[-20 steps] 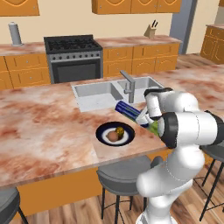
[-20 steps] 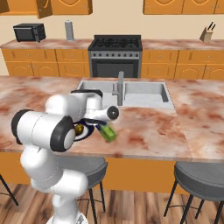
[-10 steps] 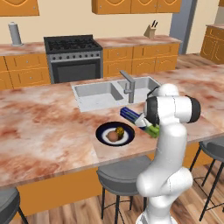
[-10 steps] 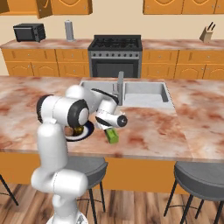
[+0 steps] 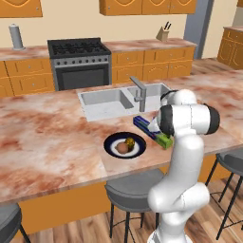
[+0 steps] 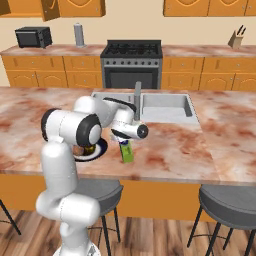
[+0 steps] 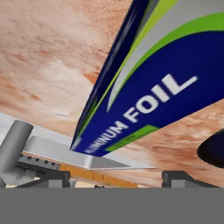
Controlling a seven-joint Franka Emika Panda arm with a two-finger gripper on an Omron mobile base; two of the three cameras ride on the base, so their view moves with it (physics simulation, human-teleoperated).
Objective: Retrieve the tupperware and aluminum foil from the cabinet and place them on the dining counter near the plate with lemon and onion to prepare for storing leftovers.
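The aluminum foil [image 5: 151, 131], a dark blue box with a green end, lies on the marbled dining counter [image 5: 47, 137] just right of the plate [image 5: 112, 142]. The reddish onion [image 5: 122, 148] and yellow lemon [image 5: 129, 141] sit on that plate. My gripper [image 6: 123, 141] hangs right over the foil [image 6: 128, 151]. In the hand view the foil [image 7: 148, 92] fills the space ahead, and the gripper [image 7: 116, 177] is open, its fingertips [image 7: 48, 177] standing clear of the box's sides. The tupperware is out of view.
The steel sink [image 5: 104, 102] and its faucet [image 5: 139, 92] lie just behind the foil. Grey stools [image 5: 135, 190] stand under the counter's near edge. Orange wall cabinets [image 5: 142, 5] hang over the far counter, where the stove [image 5: 78, 61] stands.
The foil has come down from beside the faucet onto the counter right of the plate. My arm has swung upright over it, and the jaws have widened off the box.
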